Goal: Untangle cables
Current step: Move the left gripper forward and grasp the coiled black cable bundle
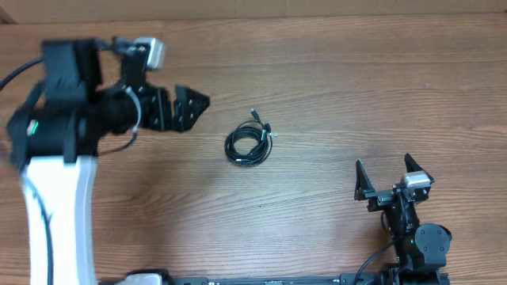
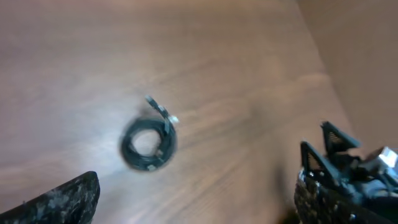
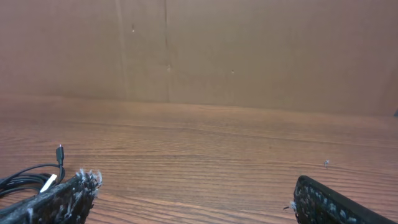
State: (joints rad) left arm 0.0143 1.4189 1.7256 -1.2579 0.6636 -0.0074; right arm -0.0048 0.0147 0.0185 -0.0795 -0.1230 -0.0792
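Observation:
The cables (image 1: 249,142) lie as a small black coil with short plug ends on the wooden table near the middle. My left gripper (image 1: 194,107) is open and empty, raised to the left of the coil. In the left wrist view the coil (image 2: 149,140) lies ahead between my spread fingers (image 2: 196,202). My right gripper (image 1: 390,174) is open and empty, low at the front right, apart from the coil. In the right wrist view part of the coil (image 3: 34,176) shows at the left edge beside my left finger, with the jaws (image 3: 196,199) empty.
The wooden table (image 1: 333,87) stretches around the coil. A brown wall (image 3: 249,50) stands behind the table's far edge. The right arm (image 2: 351,171) shows at the lower right of the left wrist view.

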